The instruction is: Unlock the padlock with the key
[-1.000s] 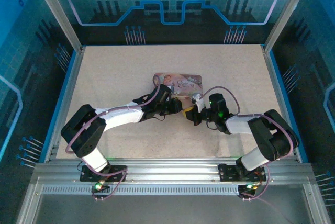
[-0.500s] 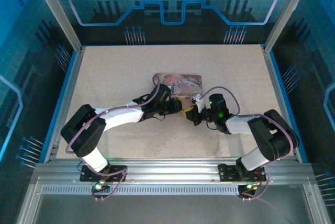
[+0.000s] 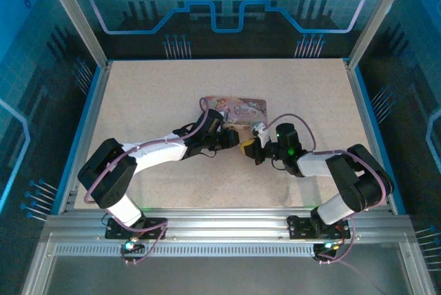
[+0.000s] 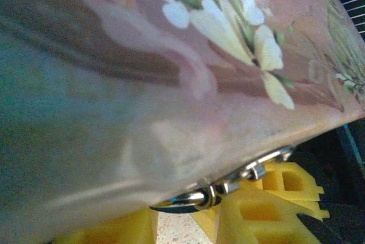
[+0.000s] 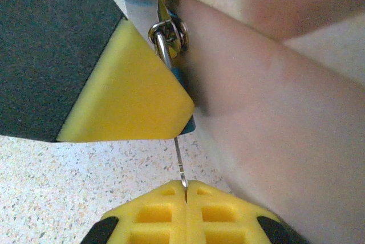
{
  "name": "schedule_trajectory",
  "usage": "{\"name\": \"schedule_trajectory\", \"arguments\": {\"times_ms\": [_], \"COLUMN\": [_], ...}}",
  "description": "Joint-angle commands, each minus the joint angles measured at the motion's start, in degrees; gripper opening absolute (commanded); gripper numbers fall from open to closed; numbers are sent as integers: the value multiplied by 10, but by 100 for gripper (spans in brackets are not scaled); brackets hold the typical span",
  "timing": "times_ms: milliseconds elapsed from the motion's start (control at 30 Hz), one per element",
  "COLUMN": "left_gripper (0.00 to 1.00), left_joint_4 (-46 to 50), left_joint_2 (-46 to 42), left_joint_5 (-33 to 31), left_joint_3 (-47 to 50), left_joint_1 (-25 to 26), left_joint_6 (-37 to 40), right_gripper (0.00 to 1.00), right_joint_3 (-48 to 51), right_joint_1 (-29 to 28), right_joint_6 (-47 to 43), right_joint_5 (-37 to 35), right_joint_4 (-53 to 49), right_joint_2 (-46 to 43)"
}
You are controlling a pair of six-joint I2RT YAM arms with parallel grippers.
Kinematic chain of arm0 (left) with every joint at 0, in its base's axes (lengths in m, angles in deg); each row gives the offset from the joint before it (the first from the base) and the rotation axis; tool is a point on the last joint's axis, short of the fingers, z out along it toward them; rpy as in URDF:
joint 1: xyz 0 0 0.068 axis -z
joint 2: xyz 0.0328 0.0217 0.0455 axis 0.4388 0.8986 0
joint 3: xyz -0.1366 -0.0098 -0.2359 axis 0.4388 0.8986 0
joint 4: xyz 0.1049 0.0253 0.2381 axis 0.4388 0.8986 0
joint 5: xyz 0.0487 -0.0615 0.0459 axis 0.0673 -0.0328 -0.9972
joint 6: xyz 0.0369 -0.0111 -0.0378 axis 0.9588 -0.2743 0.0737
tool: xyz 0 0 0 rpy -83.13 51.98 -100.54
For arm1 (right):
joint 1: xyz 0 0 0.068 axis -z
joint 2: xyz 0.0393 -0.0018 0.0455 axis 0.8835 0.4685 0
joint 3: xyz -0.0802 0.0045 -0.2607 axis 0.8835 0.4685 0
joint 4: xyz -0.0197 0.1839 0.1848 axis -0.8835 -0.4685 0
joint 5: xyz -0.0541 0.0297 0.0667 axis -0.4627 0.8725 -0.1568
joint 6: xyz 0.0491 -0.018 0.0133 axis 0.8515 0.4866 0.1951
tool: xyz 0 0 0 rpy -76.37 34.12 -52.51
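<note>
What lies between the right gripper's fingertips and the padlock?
In the right wrist view, the thin key, pinched by the right gripper, reaches up toward the padlock, passing the left gripper's yellow pad.

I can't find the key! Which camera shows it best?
Right wrist view: the key is a thin sliver pinched in the right tool. From the top it's too small to tell; the left wrist view is too blurry.

A pink picture-printed tin is lying flat near the middle of the speckled bench, slightly toward its far edge
</note>
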Motion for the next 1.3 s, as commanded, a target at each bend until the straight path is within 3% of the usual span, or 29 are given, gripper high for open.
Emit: {"name": "schedule_trajectory", "arguments": {"times_ms": [0, 1267], "left_gripper": [27, 28], "left_joint_4": [-26, -16], "left_joint_2": [-30, -22], "left_joint_5": [43, 36], "left_joint_3": [-16, -19], "left_joint_1": [5, -4], "left_joint_6": [6, 1], "right_gripper": [0, 0], "right_joint_3": [-2, -2], "right_joint_1": [12, 38], "right_joint_6": [6, 1], "right_joint_5": [26, 59], "right_joint_4": [68, 86], "right_joint_2": [10, 33]}}
